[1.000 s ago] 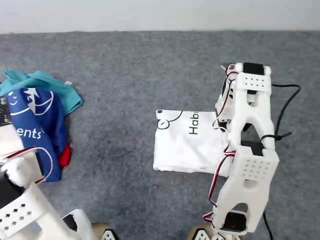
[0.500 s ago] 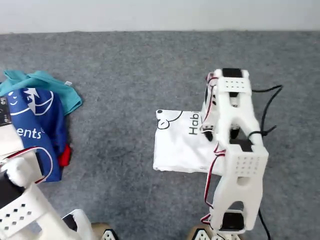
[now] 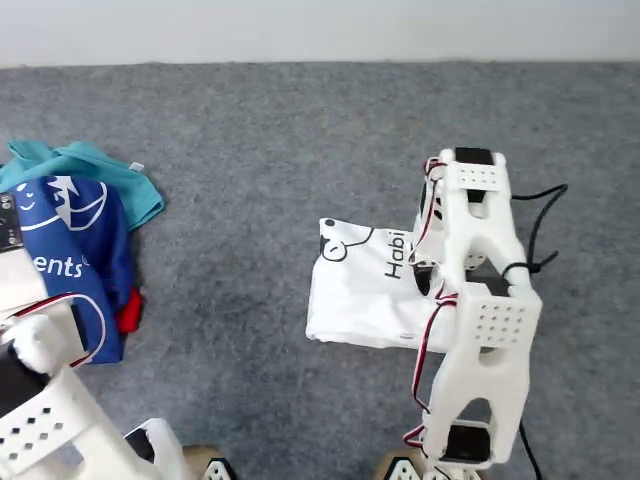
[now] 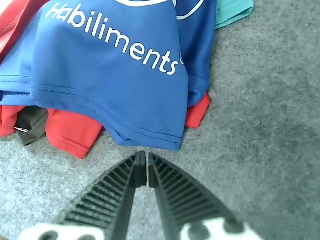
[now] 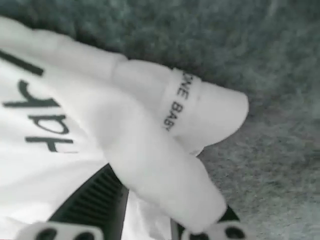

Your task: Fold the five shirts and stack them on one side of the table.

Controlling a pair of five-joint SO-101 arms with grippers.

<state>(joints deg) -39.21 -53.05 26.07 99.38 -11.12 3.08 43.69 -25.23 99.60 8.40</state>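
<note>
White shirt point(image 3: 365, 290): partly folded, lying on the grey carpet point(image 3: 250, 150) right of centre, black print facing up, right portion hidden under the right arm point(image 3: 480, 300).

Right gripper point(image 5: 160, 212): jaws pinching a bunched fold of the white shirt at its right edge, with the lettered hem band of the cloth standing up just beyond the jaws.

Left gripper point(image 4: 146, 167): jaws pressed together, holding nothing, positioned just on the near side of the blue shirt point(image 4: 110, 75), apart from its hem.

Blue shirt: at the left edge of the table, white lettering up, resting on the other garments. Red shirt point(image 4: 70, 132) protruding beneath its near hem. Teal shirt point(image 4: 232, 10) showing beneath it on the far side. Dark garment point(image 4: 30, 127) tucked against the red shirt.

Blue shirt and white shirt well apart.
</note>
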